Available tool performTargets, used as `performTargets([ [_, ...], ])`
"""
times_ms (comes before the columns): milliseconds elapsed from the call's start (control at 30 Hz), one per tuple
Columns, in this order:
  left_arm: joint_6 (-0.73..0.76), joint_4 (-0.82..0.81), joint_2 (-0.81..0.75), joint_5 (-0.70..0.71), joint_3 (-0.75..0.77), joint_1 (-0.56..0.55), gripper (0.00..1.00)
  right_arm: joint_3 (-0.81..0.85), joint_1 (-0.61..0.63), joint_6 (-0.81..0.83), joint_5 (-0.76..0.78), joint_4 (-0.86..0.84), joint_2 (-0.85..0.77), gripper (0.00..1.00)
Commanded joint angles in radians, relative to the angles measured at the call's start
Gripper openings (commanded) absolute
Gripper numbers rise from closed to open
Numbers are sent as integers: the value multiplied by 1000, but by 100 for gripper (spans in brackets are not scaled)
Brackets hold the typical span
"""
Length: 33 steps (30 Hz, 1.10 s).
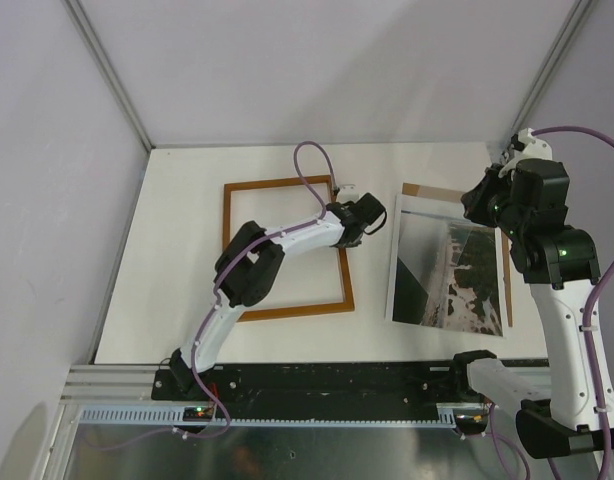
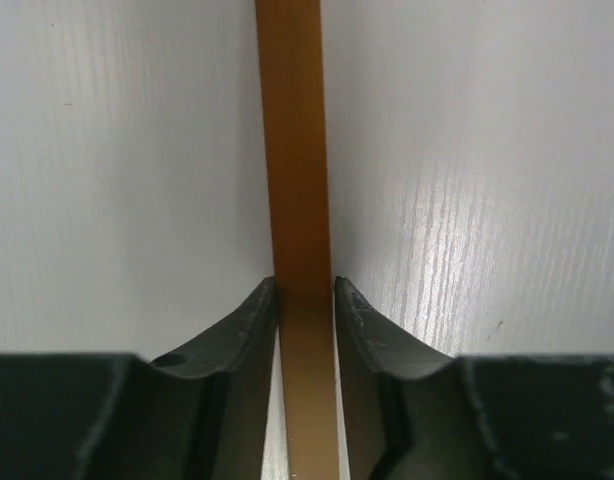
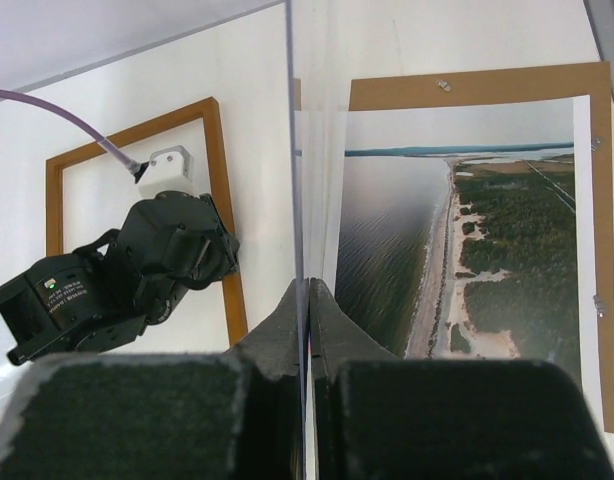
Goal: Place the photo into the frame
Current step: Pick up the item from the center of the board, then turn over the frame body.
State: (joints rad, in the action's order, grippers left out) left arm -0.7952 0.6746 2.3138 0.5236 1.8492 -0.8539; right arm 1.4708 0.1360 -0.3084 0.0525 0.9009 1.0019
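Observation:
The wooden frame [image 1: 287, 312] lies flat on the white table, left of centre. My left gripper [image 1: 349, 230] is down on its right rail near the middle, and its jaws [image 2: 305, 285] are closed against both sides of the rail [image 2: 292, 150]. The photo [image 1: 472, 285], with dark water on its left and coast on its right, lies flat on the brown backing board [image 1: 437, 189] at the right. My right gripper [image 1: 482, 205] is raised above it. Its jaws [image 3: 309, 285] are shut on a thin see-through sheet [image 3: 295, 150], seen edge-on. The photo [image 3: 467, 220] shows below it.
White walls with metal corner posts [image 1: 112, 75] enclose the table on the left, back and right. A metal rail [image 1: 287, 415] with the arm bases runs along the near edge. A purple cable [image 1: 312, 165] loops over the frame's far rail. The backing board [image 3: 487, 85] carries small metal clips.

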Motion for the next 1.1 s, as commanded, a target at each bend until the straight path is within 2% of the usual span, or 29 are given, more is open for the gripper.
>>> performTargets([
  [0, -11, 5, 23, -21, 38, 16, 28, 34, 6, 18, 14, -38, -22, 0],
  [100, 20, 4, 3, -44, 28, 24, 7, 34, 1, 18, 17, -42, -18, 0],
  [200, 75, 4, -63, -59, 29, 30, 1, 42, -5, 11, 6, -45, -9, 0],
  [400, 168, 11, -298, -171, 59, 81, 0, 46, -8, -25, -25, -84, 20, 0],
  [600, 165, 53, -439, -350, 223, 116, 0, 63, -5, -60, -39, -136, 74, 0],
  [833, -21, 40, -494, -551, 379, 157, 0, 104, -2, -88, -69, -170, 124, 0],
  [1067, -240, -112, -486, -766, 434, 184, 0, 119, 0, -100, -82, -181, 143, 0],
])
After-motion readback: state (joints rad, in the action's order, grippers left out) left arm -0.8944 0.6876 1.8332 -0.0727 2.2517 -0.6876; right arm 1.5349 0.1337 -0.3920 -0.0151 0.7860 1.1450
